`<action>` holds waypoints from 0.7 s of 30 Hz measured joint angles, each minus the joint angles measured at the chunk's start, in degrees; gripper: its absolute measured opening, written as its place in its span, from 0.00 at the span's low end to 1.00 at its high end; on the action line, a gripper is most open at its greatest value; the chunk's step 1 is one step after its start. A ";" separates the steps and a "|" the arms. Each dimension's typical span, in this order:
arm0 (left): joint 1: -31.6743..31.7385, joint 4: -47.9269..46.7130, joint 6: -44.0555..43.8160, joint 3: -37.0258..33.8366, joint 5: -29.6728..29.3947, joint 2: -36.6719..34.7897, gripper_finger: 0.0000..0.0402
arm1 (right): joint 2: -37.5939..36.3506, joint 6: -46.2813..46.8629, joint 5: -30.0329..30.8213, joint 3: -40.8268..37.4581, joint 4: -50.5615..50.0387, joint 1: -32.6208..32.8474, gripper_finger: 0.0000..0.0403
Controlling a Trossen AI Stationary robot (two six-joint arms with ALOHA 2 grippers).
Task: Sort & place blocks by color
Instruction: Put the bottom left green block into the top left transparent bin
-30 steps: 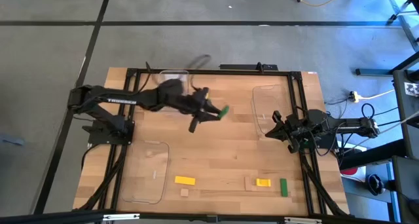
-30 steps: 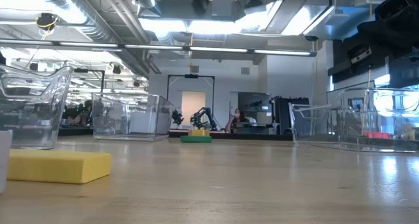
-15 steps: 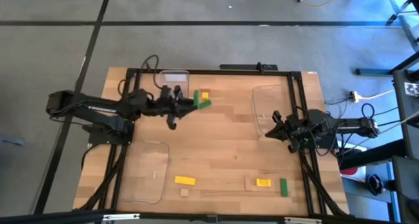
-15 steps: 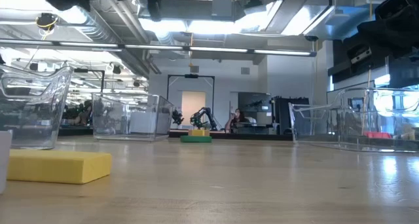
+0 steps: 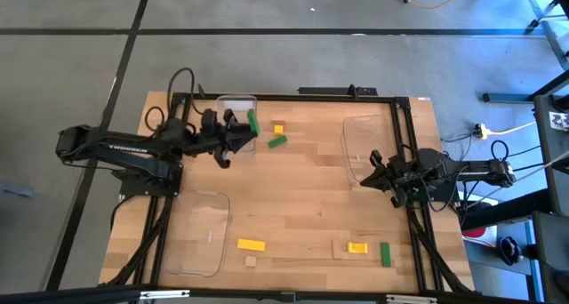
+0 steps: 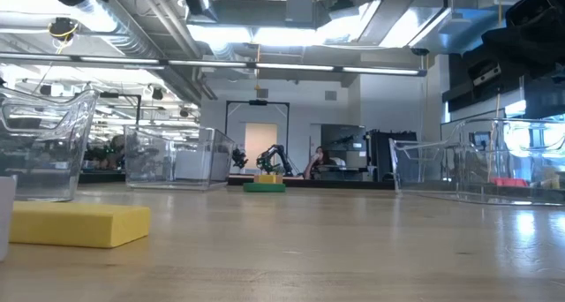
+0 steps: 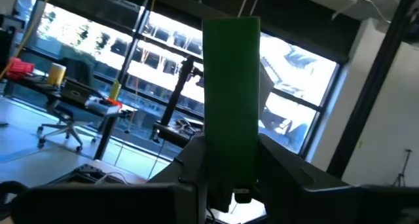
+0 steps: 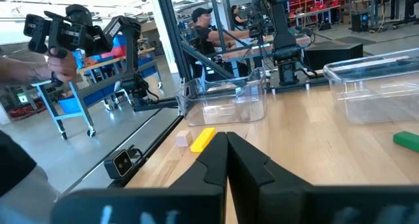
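Observation:
My left gripper (image 5: 242,132) is shut on a bright green block (image 5: 253,122), held in the air by the right rim of the clear tray (image 5: 233,102) at the far left. In the left wrist view the green block (image 7: 230,93) stands up between my fingers. A second green block (image 5: 278,141) and a small yellow one (image 5: 278,128) lie on the table close by. Near the front edge lie a yellow block (image 5: 251,245), a tan cube (image 5: 251,261), another yellow block (image 5: 356,247) and a green block (image 5: 385,253). My right gripper (image 5: 377,171) waits shut at the right. My left gripper pinches the green block by its lower end (image 7: 229,175) between its two fingers (image 7: 194,166). The fingers come from the table's left side, slanting upward. Most of the block sticks out past the fingertips, lifted clear of table and tray.
A clear tray (image 5: 363,148) lies at the right, in front of my right gripper, and another clear tray (image 5: 200,235) at the near left. A black frame (image 5: 404,153) runs round the table. A tan block (image 5: 340,248) lies beside the near yellow one.
My left gripper has carried the green block from the table's middle toward the left edge, up to the far left tray, and has tipped its fingers upward. The block stays in the hold, clear of the table. The second green block, covered by the arm before, now shows.

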 joint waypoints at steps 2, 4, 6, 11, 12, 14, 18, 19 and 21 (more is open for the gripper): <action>-0.11 0.05 0.00 0.00 -1.39 -0.04 0.22 | 0.00 -0.72 0.01 0.00 0.02 0.00 0.02; -0.09 -0.08 -0.02 0.00 -2.73 0.00 0.22 | 0.02 -4.39 0.87 0.00 0.94 -0.02 0.02; -0.07 -0.05 -0.04 0.00 -3.45 0.00 0.22 | 0.02 -4.24 2.07 0.00 4.73 0.00 0.02; -0.09 -0.15 -1.04 0.00 -3.49 0.00 0.22 | 0.00 2.17 7.53 0.02 27.74 0.00 0.02; -0.07 -0.21 -1.42 0.00 -3.44 0.00 0.22 | -0.02 3.42 9.46 0.07 33.12 0.00 0.02; -0.07 -0.29 -1.57 0.00 -2.19 0.00 0.22 | -0.02 4.78 15.66 0.11 43.42 0.00 0.02; -0.09 -0.34 -1.62 0.00 1.44 0.00 0.22 | -0.02 5.72 28.07 0.15 53.70 -0.01 0.02; -0.08 -0.45 -1.61 0.00 2.56 0.00 0.22 | -0.04 5.81 30.56 0.15 53.98 -0.02 0.02; -0.07 -0.95 -1.55 0.00 5.34 0.00 0.22 | 0.11 7.38 34.06 0.15 53.39 -0.02 0.02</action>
